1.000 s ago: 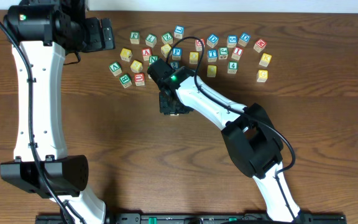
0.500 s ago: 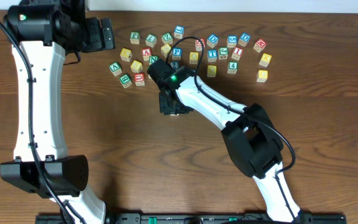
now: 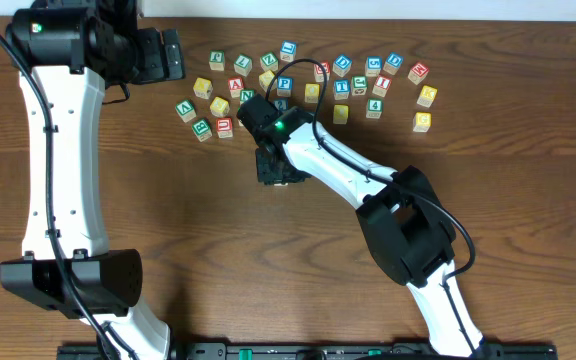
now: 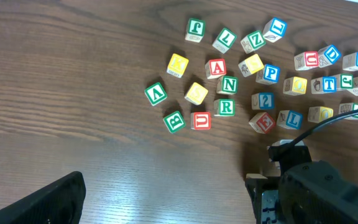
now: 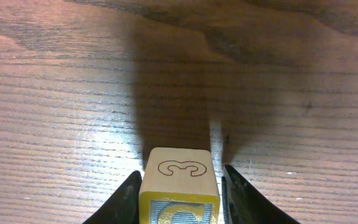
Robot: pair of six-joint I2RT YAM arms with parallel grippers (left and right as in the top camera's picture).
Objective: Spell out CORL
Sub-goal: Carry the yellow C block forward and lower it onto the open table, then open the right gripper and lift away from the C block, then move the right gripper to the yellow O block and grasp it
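Observation:
My right gripper [image 3: 273, 170] is low over the table, below the scattered letter blocks [image 3: 308, 80]. In the right wrist view its fingers [image 5: 179, 199] are around a wooden block [image 5: 179, 180] with a yellow C on a blue face and a 3 outlined on the adjacent face. The block's underside looks to be at table level. My left gripper [image 3: 173, 55] is open and empty at the far left, beside the cluster. Both of its fingers [image 4: 55, 202] show in the left wrist view, with a green R block [image 4: 226, 107] and a blue L block [image 4: 294, 118] ahead.
Several more letter blocks lie loose along the back of the table, from a green A block [image 3: 185, 109] to a yellow block [image 3: 422, 121]. The right arm [image 4: 316, 193] shows in the lower right of the left wrist view.

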